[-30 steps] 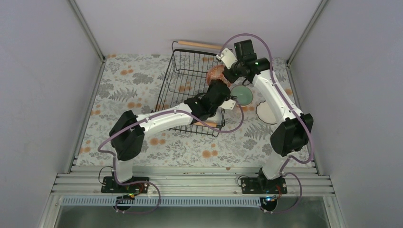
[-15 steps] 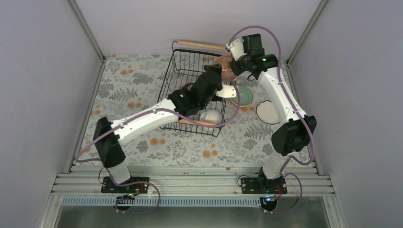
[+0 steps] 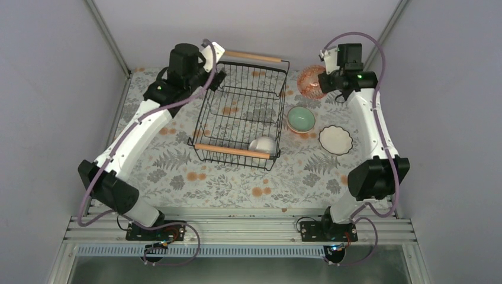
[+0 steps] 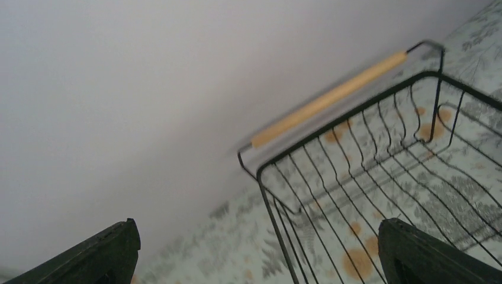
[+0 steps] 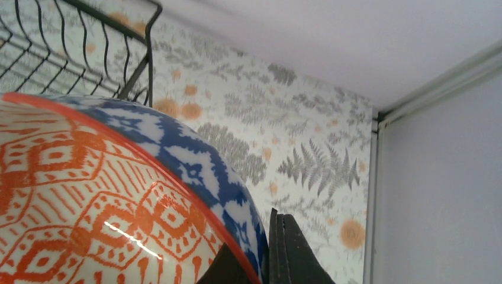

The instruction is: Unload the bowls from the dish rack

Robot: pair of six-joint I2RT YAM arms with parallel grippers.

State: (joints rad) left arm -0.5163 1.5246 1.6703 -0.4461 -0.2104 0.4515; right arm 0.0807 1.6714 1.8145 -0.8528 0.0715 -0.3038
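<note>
- The right tool [image 3: 322, 80] is clenched on the orange bowl [image 3: 308, 80], upper right, just beside the rack [image 3: 204, 112].
- The left tool [image 3: 216, 72], upper left, is spread wide and empty.
- The white bowl [image 3: 262, 144] lies in the rack, to the lower right of the left tool.

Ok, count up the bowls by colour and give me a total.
Orange patterned bowl: 1
Mint green bowl: 1
White: 2, the scalloped white bowl and the plain white bowl
Total: 4
</note>
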